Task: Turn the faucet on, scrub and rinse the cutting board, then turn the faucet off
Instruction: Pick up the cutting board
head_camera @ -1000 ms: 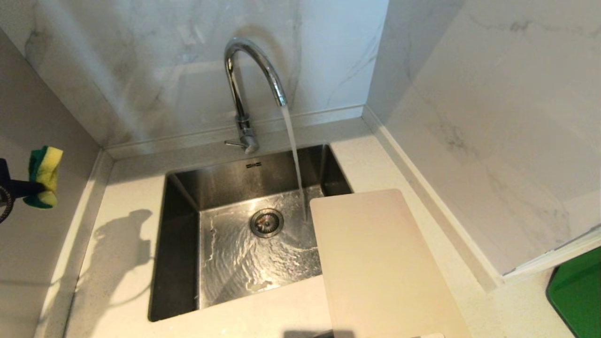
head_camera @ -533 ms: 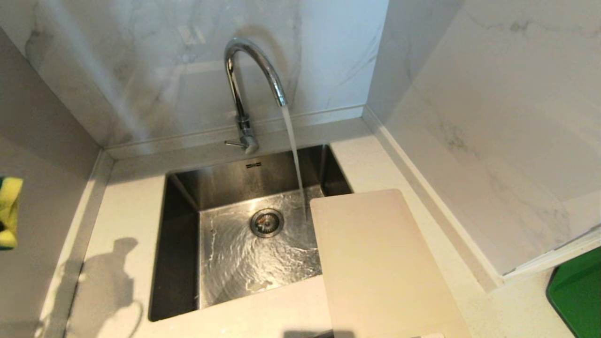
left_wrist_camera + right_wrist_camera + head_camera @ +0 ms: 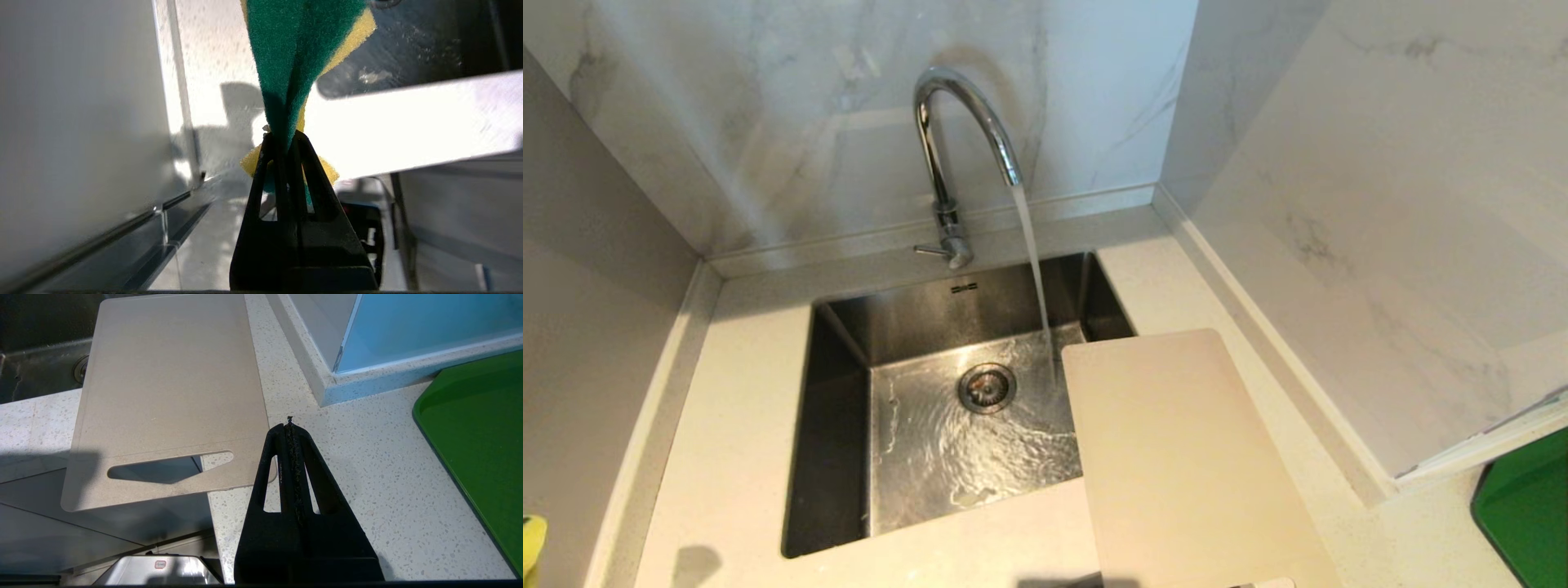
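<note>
The chrome faucet stands behind the sink, and water runs from its spout onto the sink floor just beyond the far end of the cutting board. The cream cutting board lies on the counter at the sink's right, its far left corner over the basin. Its slotted handle end overhangs the counter's front edge. My left gripper is shut on a green and yellow sponge, low at the far left; only a yellow sliver of the sponge shows in the head view. My right gripper is shut and empty, above the counter beside the board's handle end.
The steel sink has a drain in its wet floor. A thin lever sticks out at the faucet's base. A green tray sits on the counter at the far right. Marble walls close in the back and the right side.
My left gripper with the sponge has dropped down the left edge of the head view until almost out of it; its shadow slid toward the counter's front. Water keeps running.
</note>
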